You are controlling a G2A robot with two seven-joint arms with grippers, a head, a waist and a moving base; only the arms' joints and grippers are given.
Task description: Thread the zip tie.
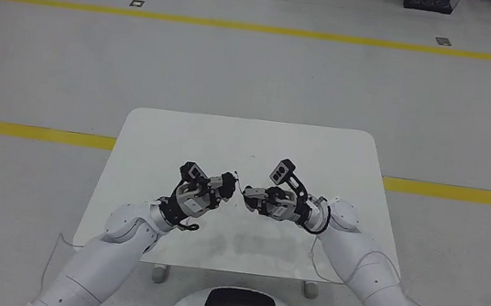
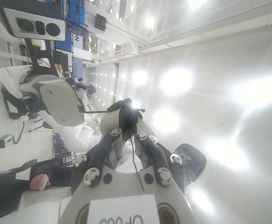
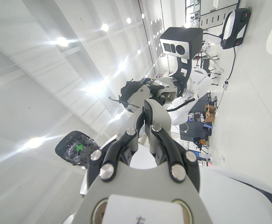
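Zip tie [image 2: 143,110] hangs above the surface [image 1: 229,137], pinched between both hands. Your left hand [image 2: 127,115] is clamped near the head, and your right hand [image 3: 144,111] is closed on the strap. It looks light, springy and slick, so hold it close to the tip.

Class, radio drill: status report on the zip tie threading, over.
Left tool shut on zip tie. Right tool shut on it too. Both raised over the table, tips nearly meeting. No obstruction seen.
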